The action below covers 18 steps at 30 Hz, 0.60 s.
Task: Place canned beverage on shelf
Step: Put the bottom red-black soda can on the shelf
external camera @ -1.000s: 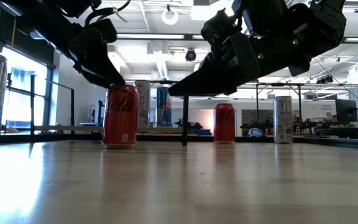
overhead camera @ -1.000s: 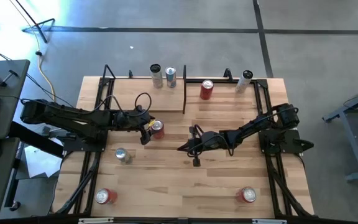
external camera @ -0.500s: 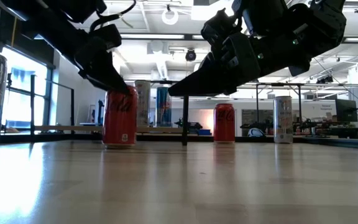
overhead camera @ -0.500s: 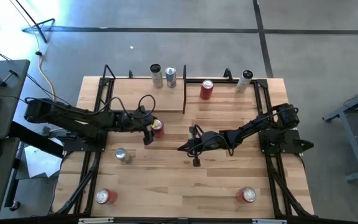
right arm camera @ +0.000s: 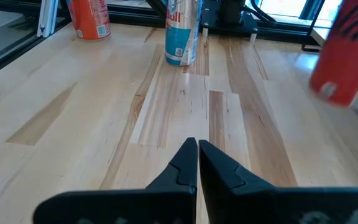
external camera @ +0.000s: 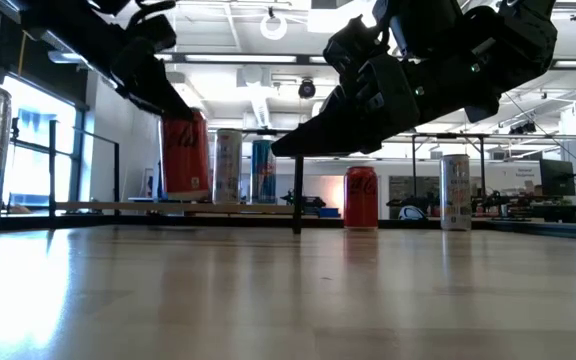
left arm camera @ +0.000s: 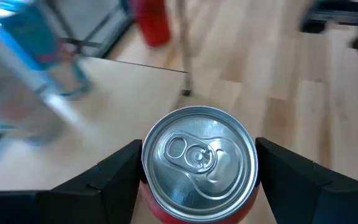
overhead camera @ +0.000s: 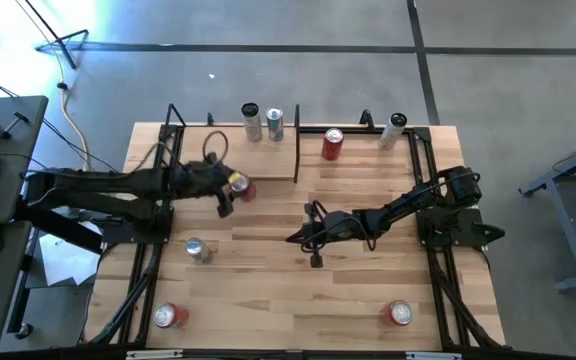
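Observation:
A red can [overhead camera: 239, 186] hangs above the table near the shelf's near edge, with my left gripper [overhead camera: 232, 193] shut on it. The low view shows the can [external camera: 185, 152] clear of the tabletop. The shelf [overhead camera: 218, 150] is a pale wood platform at the far left, with a thin upright end panel [overhead camera: 297, 150]. Two cans [overhead camera: 251, 121] [overhead camera: 274, 122] stand on its far edge. My right gripper [overhead camera: 293, 238] is shut on nothing, low over the table's middle. My left gripper pinches the red can between its two fingers [left arm camera: 114, 177], on opposite sides of the wall just below the top rim [left arm camera: 145, 194]. The fingers come from the table's left, slanting down. The can is lifted clear and stands near upright, its top [left arm camera: 199, 155] up.
A red can [overhead camera: 332, 144] and a slim can [overhead camera: 396, 130] stand at the far edge, right of the panel. On the near part of the table are a silver can [overhead camera: 197, 250] and two red cans [overhead camera: 170, 316] [overhead camera: 399, 313].
My left gripper has taken hold of the red can, which stood on the table, and has lifted it clear. It has carried the can up, toward the far edge and a little toward the left, to the shelf's near edge.

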Each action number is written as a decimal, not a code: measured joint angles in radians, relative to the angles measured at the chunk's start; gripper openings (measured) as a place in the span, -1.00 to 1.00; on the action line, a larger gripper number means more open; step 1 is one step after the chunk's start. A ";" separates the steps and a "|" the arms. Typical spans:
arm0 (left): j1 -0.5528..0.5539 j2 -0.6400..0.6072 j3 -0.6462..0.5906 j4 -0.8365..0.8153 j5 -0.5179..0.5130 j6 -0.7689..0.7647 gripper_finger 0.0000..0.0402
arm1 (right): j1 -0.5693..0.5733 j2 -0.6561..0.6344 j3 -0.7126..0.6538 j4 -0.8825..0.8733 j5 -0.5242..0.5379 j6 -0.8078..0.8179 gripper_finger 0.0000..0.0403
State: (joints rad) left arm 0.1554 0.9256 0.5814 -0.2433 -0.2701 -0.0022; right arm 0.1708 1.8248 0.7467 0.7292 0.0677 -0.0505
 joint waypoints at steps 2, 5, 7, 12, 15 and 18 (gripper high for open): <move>0.054 -0.027 0.026 -0.043 -0.002 0.039 0.30 | 0.000 0.000 0.000 0.000 0.000 0.000 -1.00; 0.143 -0.047 0.060 -0.085 -0.005 0.100 0.30 | 0.000 0.000 0.000 0.000 0.000 0.001 -1.00; 0.203 -0.042 0.070 -0.080 -0.004 0.121 0.30 | 0.000 0.000 0.000 0.000 0.000 0.001 -1.00; 0.368 0.005 0.074 -0.002 0.045 0.178 0.30 | 0.000 0.000 0.000 0.000 0.000 0.001 -1.00; 0.460 0.046 0.074 0.036 0.104 0.210 0.30 | 0.000 0.000 0.000 0.000 0.000 0.001 -1.00; 0.538 0.093 0.074 0.068 0.178 0.224 0.30 | 0.000 0.000 0.000 -0.002 0.000 0.000 -1.00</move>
State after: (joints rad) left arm 0.6935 1.0190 0.6556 -0.1755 -0.0919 0.2215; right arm 0.1711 1.8248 0.7467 0.7269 0.0677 -0.0502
